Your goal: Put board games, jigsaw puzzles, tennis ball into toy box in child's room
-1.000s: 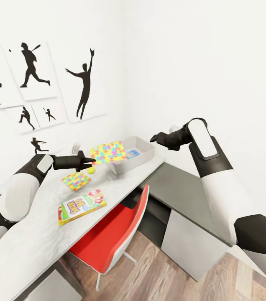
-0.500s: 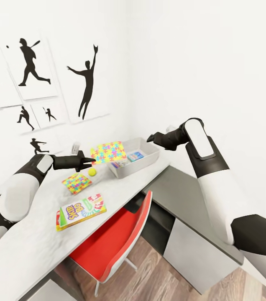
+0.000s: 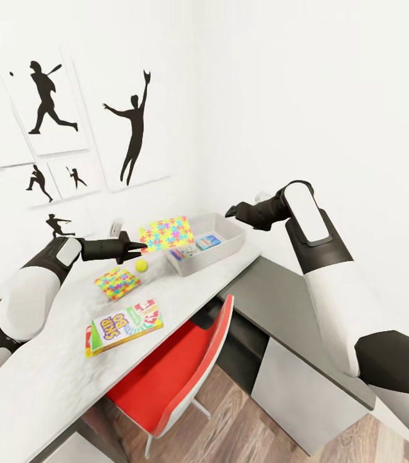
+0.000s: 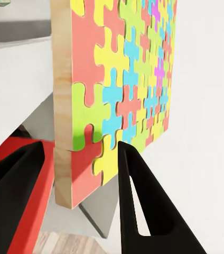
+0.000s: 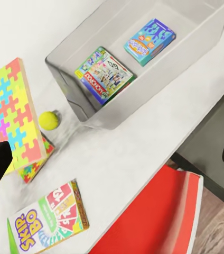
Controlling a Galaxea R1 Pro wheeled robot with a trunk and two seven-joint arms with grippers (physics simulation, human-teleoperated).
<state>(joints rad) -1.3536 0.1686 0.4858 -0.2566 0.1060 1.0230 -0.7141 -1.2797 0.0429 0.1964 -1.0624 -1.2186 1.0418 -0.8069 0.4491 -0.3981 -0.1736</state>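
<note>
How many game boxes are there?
3. Two lie inside the toy box: a blue one and a green-bordered one. The SKIP-BO one lies on the table.

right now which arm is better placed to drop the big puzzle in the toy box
Left. Its claw already grips the larger puzzle by its edge, beside the toy box. The right claw hangs beyond the box.

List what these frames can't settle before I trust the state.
- Right gripper: head view too small to tell whether its jaws are open; right wrist view cuts the fingers at the edges.
- Smaller puzzle: partly hidden by the held larger puzzle in right wrist view.
- Toy box: mostly behind the puzzle in left wrist view.
</note>
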